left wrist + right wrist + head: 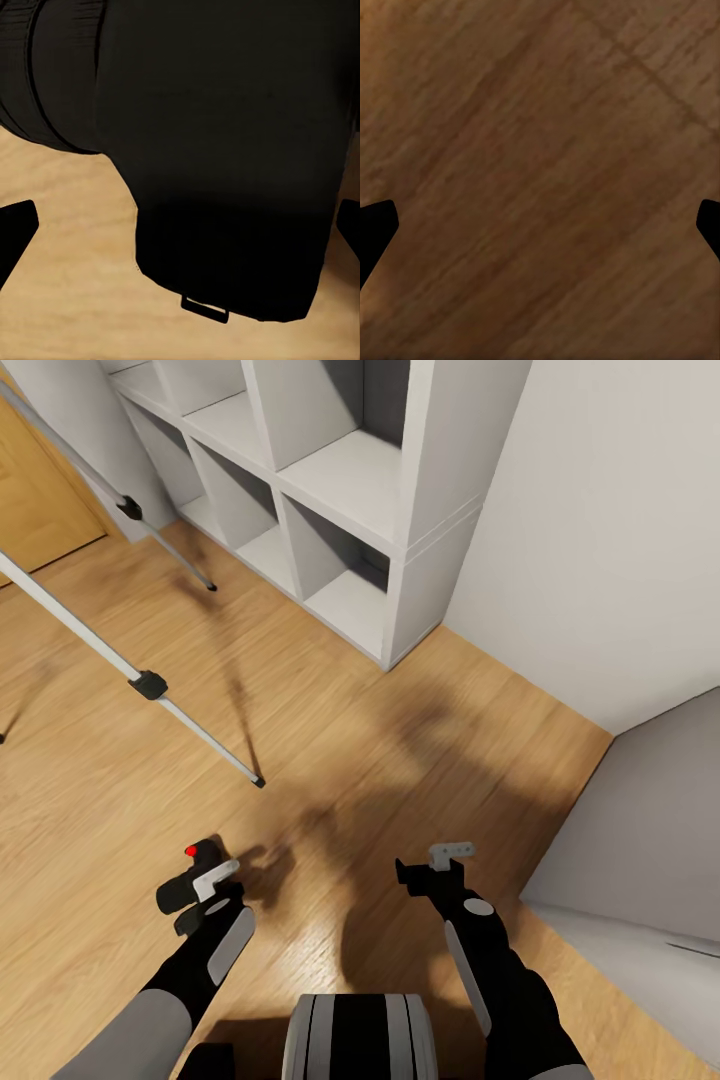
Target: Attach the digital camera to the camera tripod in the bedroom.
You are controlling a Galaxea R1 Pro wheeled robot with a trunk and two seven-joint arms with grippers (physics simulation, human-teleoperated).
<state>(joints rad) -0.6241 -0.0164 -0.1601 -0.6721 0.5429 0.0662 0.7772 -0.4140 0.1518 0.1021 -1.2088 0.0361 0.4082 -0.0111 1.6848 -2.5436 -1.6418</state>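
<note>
Camera pickup looks incomplete: the left gripper point(197, 882), lower left of the head view, is open around the digital camera point(203, 857). Right gripper point(425, 872) is spread, empty. Camera tripod point(148, 684), upper left, awaits attachment.

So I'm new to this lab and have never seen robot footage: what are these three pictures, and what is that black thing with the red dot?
These are simulator renders from one wheeled robot with two arms. The large picture looks down from its head: both arms reach over a wood floor, with a white cube shelf and the tripod legs ahead. The other two come from cameras at each wrist. The left gripper is open around the black thing, a small camera with a red button; up close it is the dark shape in the left wrist picture. The right gripper is open and holds nothing, with bare floor beneath it.
</note>
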